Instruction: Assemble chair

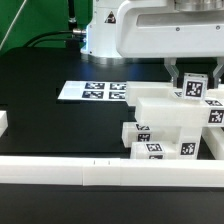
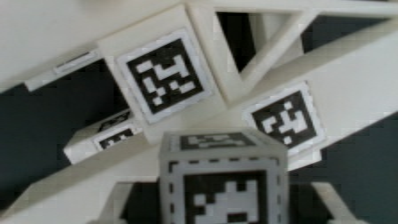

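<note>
My gripper (image 1: 193, 84) is shut on a small white cube (image 1: 193, 90) with a black-and-white tag and holds it just above the pile of chair parts (image 1: 160, 128) at the exterior view's right. In the wrist view the cube (image 2: 222, 178) sits between my two fingers (image 2: 128, 200), and the gripper (image 2: 226, 205) is closed on its sides. Below it lie a tagged white block (image 2: 166, 75), a second tagged piece (image 2: 285, 115) and an X-braced side frame (image 2: 267, 35). The pile holds chunky white blocks with tags facing forward (image 1: 154, 151).
The marker board (image 1: 98, 92) lies flat on the black table to the exterior view's left of the pile. A long low white border rail (image 1: 90, 170) runs along the front. A short white rail end (image 1: 3, 122) shows at the left edge. The robot base (image 1: 105, 30) stands behind.
</note>
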`<state>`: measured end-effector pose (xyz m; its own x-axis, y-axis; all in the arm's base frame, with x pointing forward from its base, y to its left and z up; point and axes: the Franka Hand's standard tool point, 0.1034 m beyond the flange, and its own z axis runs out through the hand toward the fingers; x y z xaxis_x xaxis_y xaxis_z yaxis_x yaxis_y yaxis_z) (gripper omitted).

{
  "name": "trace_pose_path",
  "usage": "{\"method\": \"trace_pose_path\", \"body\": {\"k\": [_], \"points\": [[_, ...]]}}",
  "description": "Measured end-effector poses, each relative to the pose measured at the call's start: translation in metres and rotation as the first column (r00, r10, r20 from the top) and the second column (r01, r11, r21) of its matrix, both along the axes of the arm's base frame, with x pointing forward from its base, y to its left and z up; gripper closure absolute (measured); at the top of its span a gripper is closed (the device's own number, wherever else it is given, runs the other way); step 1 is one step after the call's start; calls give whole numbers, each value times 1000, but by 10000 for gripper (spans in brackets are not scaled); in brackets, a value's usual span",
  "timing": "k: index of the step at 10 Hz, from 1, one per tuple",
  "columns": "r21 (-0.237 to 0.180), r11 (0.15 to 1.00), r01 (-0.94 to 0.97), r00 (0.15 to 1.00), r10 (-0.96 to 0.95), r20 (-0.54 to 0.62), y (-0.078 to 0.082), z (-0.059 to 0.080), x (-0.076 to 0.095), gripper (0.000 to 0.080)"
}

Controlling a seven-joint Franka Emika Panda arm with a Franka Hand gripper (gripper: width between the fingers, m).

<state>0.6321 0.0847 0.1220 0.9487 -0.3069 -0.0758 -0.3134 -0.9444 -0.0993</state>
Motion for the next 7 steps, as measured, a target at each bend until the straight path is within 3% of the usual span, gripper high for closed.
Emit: {"method": "trace_pose_path", "body": {"k": [1,4,7], "points": [[30,993,114,993,-114,-16,-1,0,0,515],[27,938,347,937,-345,-48,-8,-1,2,515],[20,892,451,892,-450,-47,-11,-1,5,515]]}}
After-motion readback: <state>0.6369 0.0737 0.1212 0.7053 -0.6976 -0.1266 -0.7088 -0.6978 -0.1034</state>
